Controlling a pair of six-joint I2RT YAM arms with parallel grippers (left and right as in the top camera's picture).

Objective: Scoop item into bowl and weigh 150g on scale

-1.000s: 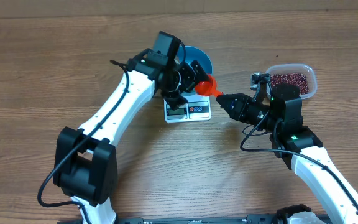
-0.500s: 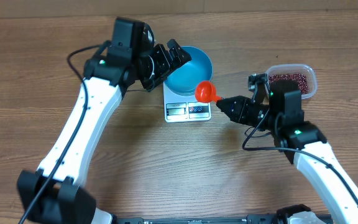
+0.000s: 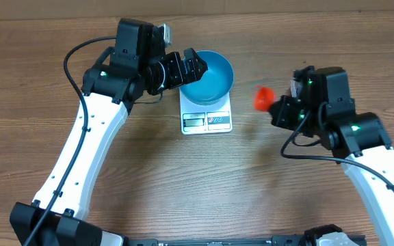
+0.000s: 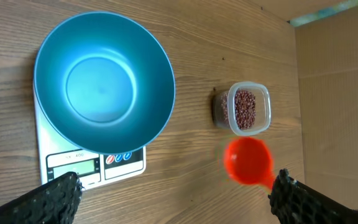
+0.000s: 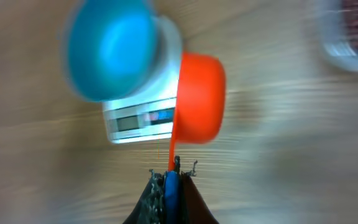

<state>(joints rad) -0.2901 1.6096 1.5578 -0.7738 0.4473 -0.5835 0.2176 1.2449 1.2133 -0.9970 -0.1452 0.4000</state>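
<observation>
Two grippers differed: the left gripper [image 3: 191,68] held its fingers [image 4: 55,199] apart by the empty bowl [image 4: 148,118] on the scale [image 4: 95,169]; the right gripper [image 5: 169,177] fingers clamped the scoop [image 5: 199,96]. A hasty dip risked tipping the tub [image 4: 263,93] of beans [image 4: 245,109].

One light blue bowl [image 3: 214,80]. One white scale [image 3: 206,121], with one display [image 4: 73,167] and what looks like three buttons [image 4: 118,157], though they are too small to count surely. One clear tub [image 4: 266,109]. One orange-red scoop [image 4: 248,162]. Beans [image 4: 245,109]: a single heap, far too many to count. Two grippers, the left gripper [image 3: 189,66] and the right gripper [image 5: 171,177]. One wooden table [image 3: 183,184].
</observation>
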